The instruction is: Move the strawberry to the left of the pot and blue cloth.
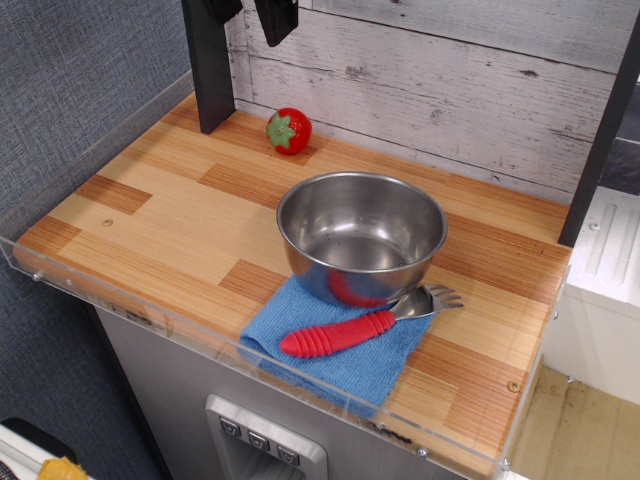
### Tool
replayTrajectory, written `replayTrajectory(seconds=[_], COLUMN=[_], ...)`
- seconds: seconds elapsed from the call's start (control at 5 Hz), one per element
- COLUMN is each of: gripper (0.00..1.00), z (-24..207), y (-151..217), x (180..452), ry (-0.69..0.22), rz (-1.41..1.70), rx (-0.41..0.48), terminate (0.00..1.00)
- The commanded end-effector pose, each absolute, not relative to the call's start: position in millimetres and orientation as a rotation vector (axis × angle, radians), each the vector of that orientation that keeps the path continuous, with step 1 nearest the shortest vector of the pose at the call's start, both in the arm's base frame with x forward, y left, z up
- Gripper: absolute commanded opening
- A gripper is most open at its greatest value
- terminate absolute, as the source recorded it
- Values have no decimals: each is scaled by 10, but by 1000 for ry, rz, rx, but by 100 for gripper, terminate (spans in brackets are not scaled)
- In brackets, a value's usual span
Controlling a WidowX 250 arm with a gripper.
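Observation:
The strawberry (pixel 288 130) is small, glossy and red with a green cap. It lies on the wooden counter near the back wall, behind and left of the pot. The pot (pixel 330 272) is a shiny steel bowl at mid-counter, standing partly on the blue cloth (pixel 352 368), which lies at the front edge. My gripper (pixel 247 12) shows only as two black fingertips at the top edge, above the strawberry and slightly left of it. The fingertips stand apart with nothing between them.
A red-handled spork (pixel 338 335) lies on the cloth in front of the pot. A black post (pixel 208 75) stands just left of the strawberry; another post (pixel 600 140) is at the right. A clear acrylic lip (pixel 150 315) rims the counter's front and left.

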State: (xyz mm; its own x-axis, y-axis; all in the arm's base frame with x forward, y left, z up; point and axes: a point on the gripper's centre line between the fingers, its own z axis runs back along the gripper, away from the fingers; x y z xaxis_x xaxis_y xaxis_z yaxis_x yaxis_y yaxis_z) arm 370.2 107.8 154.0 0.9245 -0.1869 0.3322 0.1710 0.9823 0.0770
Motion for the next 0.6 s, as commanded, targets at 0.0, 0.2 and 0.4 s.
replayTrajectory(seconds=[0.0,0.2,0.4], gripper=[100,100,100], z=[1540,1730,1765], y=[1078,1102,1205], x=[3702,3838,3944], ry=[-345,-374,-370], rz=[-184,-170,-161], rx=[47,53,72], terminate=[0,0,0])
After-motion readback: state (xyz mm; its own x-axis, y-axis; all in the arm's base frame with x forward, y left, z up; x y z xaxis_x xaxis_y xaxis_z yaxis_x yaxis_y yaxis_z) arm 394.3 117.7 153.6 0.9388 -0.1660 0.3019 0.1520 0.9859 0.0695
